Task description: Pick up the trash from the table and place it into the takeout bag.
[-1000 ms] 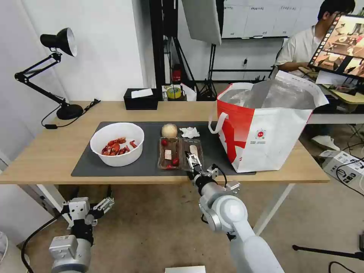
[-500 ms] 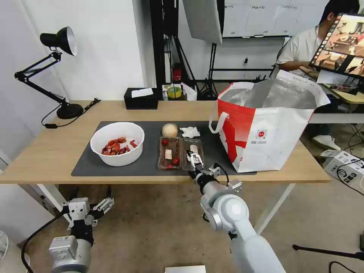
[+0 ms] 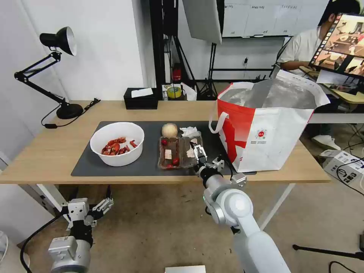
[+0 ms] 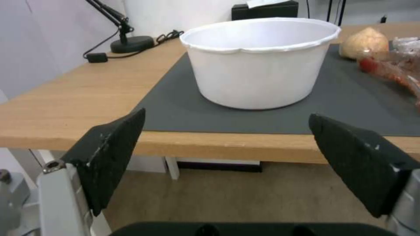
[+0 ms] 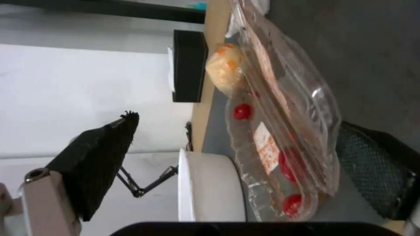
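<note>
The clear hinged box (image 3: 173,152) with red scraps lies on the dark mat (image 3: 87,165) at the middle of the table (image 3: 49,151). Its right half is tipped up. My right gripper (image 3: 200,153) is open at that raised half, and in the right wrist view the box (image 5: 280,131) sits between the spread fingers of the right gripper (image 5: 238,121). The white bowl (image 3: 117,143) of red shells stands to the left. Behind the box are the beige ball (image 3: 169,130) and the crumpled napkin (image 3: 189,131). The takeout bag (image 3: 269,129) stands open on the right. My left gripper (image 3: 98,206) is open in front of the table's front edge, facing the bowl (image 4: 258,65).
A black tissue box (image 3: 141,99) sits at the table's back edge, and a tape roll is behind the table. A black desk lamp (image 3: 57,72) stands at the back left. The bag's handle (image 3: 216,123) hangs close to the right arm.
My right gripper has risen a little at the box. The box's right half, flat before, now tilts up toward the left half. The left arm has stayed still.
</note>
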